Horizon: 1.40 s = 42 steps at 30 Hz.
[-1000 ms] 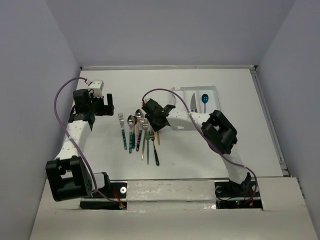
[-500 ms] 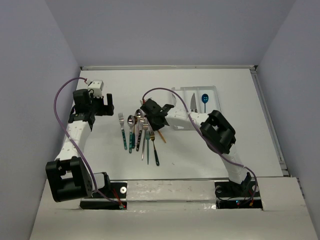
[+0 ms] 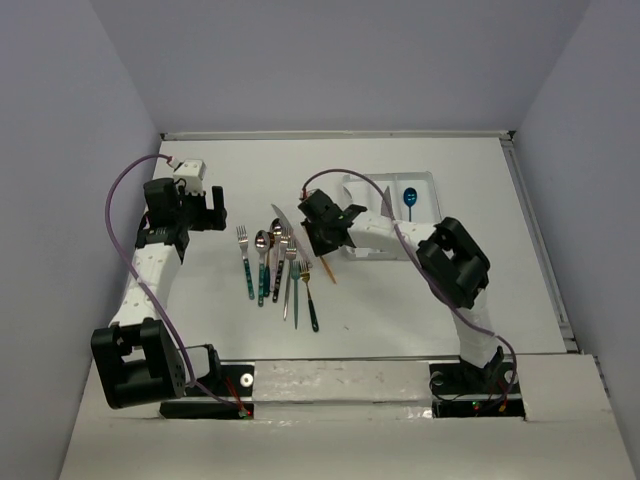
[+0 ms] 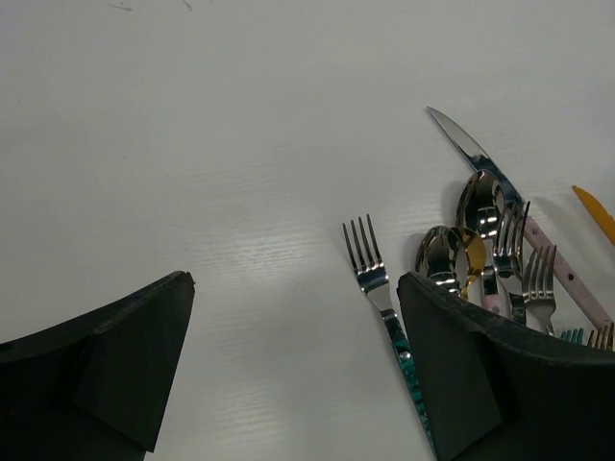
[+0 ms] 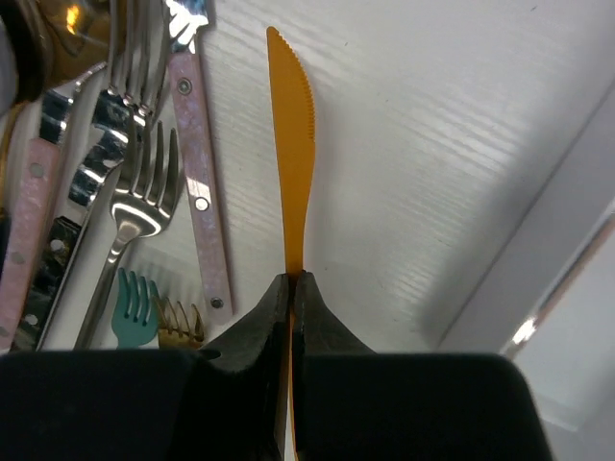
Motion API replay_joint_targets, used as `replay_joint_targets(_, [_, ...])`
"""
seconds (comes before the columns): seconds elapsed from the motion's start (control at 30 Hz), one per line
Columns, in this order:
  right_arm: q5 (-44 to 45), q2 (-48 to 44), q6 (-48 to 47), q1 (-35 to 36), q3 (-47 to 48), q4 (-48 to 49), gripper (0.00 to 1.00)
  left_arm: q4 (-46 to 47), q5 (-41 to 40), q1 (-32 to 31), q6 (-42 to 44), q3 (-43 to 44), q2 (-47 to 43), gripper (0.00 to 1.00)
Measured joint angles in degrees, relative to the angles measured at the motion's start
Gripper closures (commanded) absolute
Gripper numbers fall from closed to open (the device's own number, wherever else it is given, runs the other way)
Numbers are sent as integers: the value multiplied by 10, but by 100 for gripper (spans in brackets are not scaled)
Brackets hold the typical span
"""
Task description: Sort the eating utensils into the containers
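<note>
Top view: orange knife [image 3: 328, 272] is held in my right jaws at the pile's right edge, with the tray [image 3: 425, 180] further right, nearest my right arm.
Left wrist: my left jaws are apart, beside a fork [image 4: 368, 269].
Right wrist: my right jaws are clamped on the orange knife [image 5: 291, 144], blade pointing straight ahead.

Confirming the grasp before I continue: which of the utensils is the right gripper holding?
The orange knife, pinched between the fingers of the right gripper; the other utensils lie free beside it.
</note>
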Motion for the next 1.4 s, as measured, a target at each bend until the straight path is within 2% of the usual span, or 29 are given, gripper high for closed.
replay_joint_targets(0.37, [28, -149, -15, -26, -45, 91, 100, 0, 2, 1, 1, 0, -2, 1])
replay_joint_targets(0.53, [55, -214, -29, -112, -90, 109, 100, 0, 5, 1, 4, 0, -2, 1])
replay_joint_targets(0.63, [77, -222, -36, -183, -115, 119, 100, 0, 6, 1, 8, -2, -2, 1])
replay_joint_targets(0.73, [78, -209, -36, -224, -135, 118, 100, 1, 7, 1, 10, -6, -2, 1])
replay_joint_targets(0.87, [68, -171, -35, -231, -140, 118, 100, 1, 9, 1, 14, -9, 5, 1])
replay_joint_targets(0.9, [66, -159, -34, -230, -140, 118, 98, 1, 9, 1, 14, -9, 8, 1])
replay_joint_targets(0.97, [61, -138, -35, -227, -140, 118, 88, 0, 10, 1, 15, -9, 16, 1])
replay_joint_targets(1.0, [57, -130, -36, -227, -140, 117, 72, 0, 10, 1, 15, -9, 21, 1])
replay_joint_targets(1.03, [55, -121, -36, -227, -140, 115, 66, 0, 11, 1, 15, -9, 23, 1])
replay_joint_targets(1.07, [53, -118, -35, -227, -140, 113, 56, 0, 11, 1, 15, -9, 26, 1])
replay_joint_targets(1.1, [52, -115, -35, -227, -140, 110, 52, 0, 12, 1, 16, -9, 28, 1])
replay_joint_targets(1.17, [52, -116, -37, -227, -140, 103, 47, 0, 12, 1, 16, -9, 28, 1])
replay_joint_targets(1.4, [60, -150, -38, -213, -134, 69, 46, 0, 16, 1, 17, -9, 28, 1])
